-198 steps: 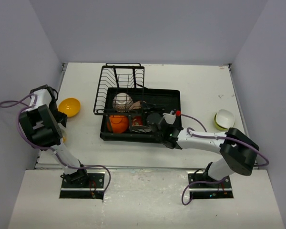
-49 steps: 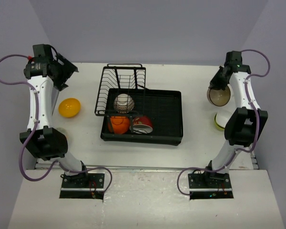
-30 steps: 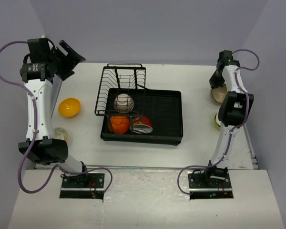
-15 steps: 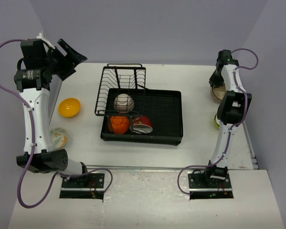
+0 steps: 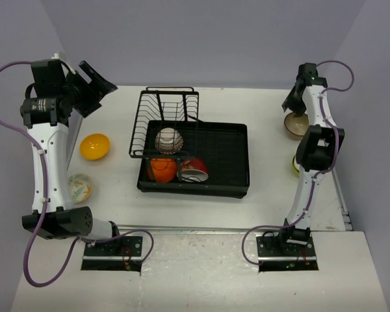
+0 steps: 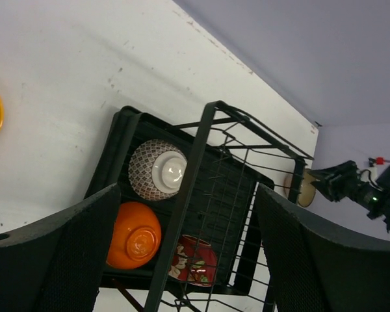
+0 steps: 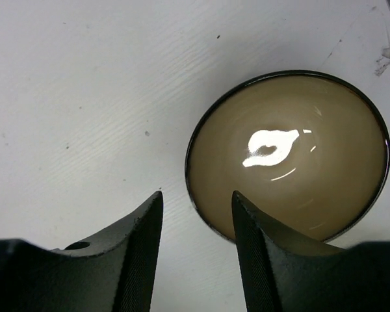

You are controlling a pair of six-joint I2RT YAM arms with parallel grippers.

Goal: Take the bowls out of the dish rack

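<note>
The black dish rack (image 5: 166, 117) with its tray (image 5: 231, 153) holds three bowls: a white patterned one (image 5: 168, 138), an orange one (image 5: 160, 168) and a red one (image 5: 194, 170). The left wrist view shows them from above: patterned (image 6: 157, 170), orange (image 6: 134, 235), red (image 6: 198, 260). My left gripper (image 5: 101, 81) is open and empty, high above the table's far left. My right gripper (image 5: 291, 107) is open just above a brown bowl (image 5: 296, 123) that stands on the table at the far right. In the right wrist view the bowl's (image 7: 286, 156) near rim lies below the open gripper (image 7: 196, 198).
A yellow-orange bowl (image 5: 94, 145) and a pale patterned bowl (image 5: 78, 187) sit on the table left of the rack. A lime green bowl (image 5: 292, 166) is partly hidden behind the right arm. Walls close in the table on three sides.
My right gripper carried the brown bowl to the far right, set it down and let go. My left arm rose, uncovering the pale bowl below it.
</note>
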